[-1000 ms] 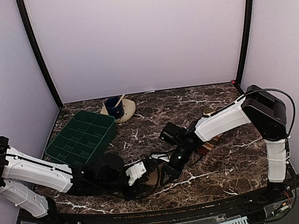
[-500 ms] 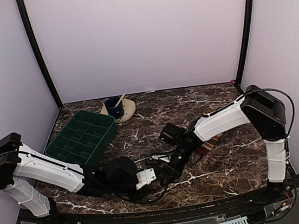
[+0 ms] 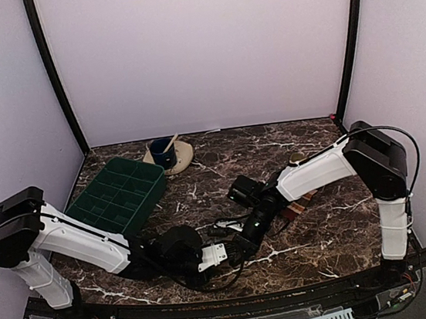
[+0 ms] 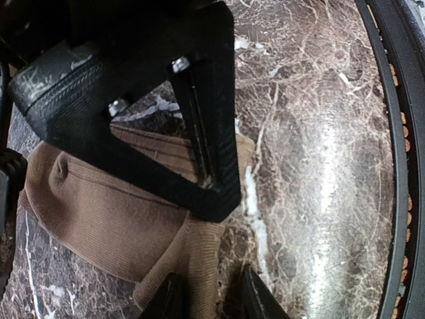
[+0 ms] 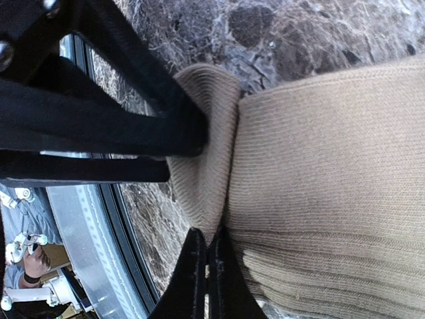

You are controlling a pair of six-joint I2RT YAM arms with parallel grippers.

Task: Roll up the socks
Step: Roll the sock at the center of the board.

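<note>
Right gripper (image 5: 207,239) pinches the tan sock (image 5: 319,166) tightly; left gripper (image 4: 211,282), narrowly parted, straddles its end on the counter (image 4: 312,166).

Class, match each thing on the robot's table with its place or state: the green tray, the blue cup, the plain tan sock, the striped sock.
Things:
1. green tray
2. blue cup
3. plain tan sock
4. striped sock

Places or states:
A. pinched by the right gripper
B. on the saucer at the back of the table
C. on the table's left side
D. peeking out beside the right arm

Pairs: 1-C, 2-B, 3-A, 4-D
</note>
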